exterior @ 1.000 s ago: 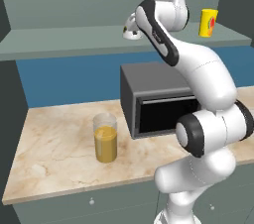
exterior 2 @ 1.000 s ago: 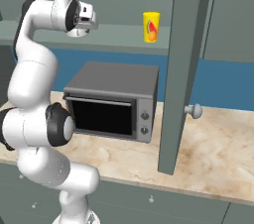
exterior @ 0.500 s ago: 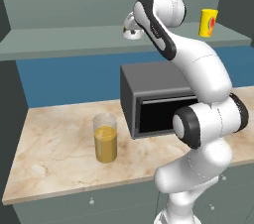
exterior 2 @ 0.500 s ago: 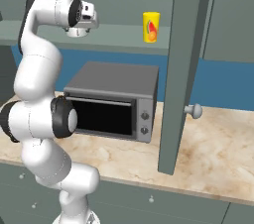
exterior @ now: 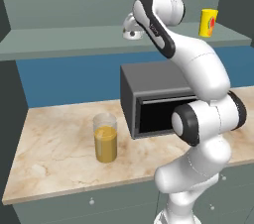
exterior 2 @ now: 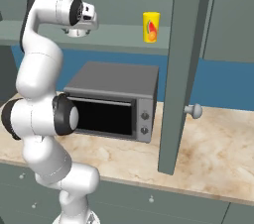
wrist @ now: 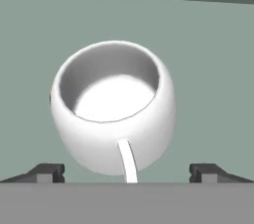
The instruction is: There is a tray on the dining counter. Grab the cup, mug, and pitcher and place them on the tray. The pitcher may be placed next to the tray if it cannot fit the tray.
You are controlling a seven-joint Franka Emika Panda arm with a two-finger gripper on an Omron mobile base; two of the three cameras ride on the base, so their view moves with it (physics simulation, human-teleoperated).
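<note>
Hand view: hollow white mug (wrist: 113, 109)

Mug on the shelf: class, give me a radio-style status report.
Gripper open, fingers either side of the mug, not closed. Mug upright on the shelf, handle toward the hand. Nothing between.

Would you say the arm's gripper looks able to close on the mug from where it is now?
Probably yes: the gripper is open, its fingers stand apart to either side of the mug, and nothing lies between.

Kitchen, marbled counter (exterior: 59, 143), blue backsplash (exterior: 69, 82), toaster oven (exterior 2: 116, 101), cabinet drawers (exterior 2: 163, 200)
</note>
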